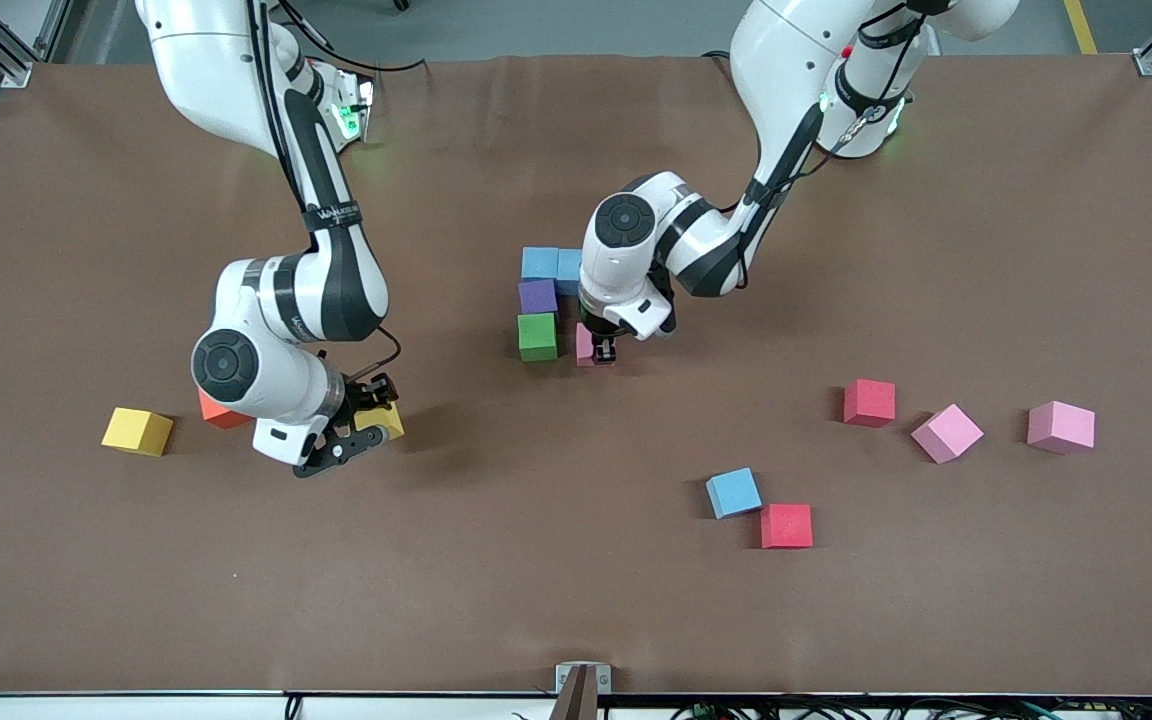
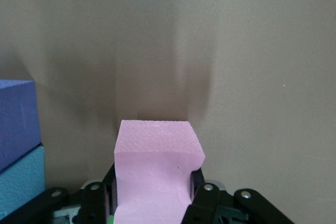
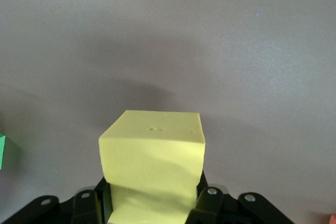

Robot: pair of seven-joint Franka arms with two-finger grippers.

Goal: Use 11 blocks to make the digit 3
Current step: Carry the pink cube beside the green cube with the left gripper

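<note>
Pink block [image 2: 157, 166] sits clamped in the left end effector [image 1: 602, 350], low beside the green block [image 1: 537, 336] to extend the digit's bar, while the right end effector [image 1: 368, 428] grips a yellow block [image 3: 155, 163] above the worktop [image 1: 576, 600], waiting.

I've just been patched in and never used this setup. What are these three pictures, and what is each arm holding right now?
Two robot arms work at a brown table. The big picture looks down from across the table; the other two come from cameras on each arm's wrist. The left tool is shut on a bright pink block, beside the green block of a started cluster. The right tool is shut on a yellow block near another yellow block. Loose red, blue and pale pink cubes lie toward the left arm's end.
</note>
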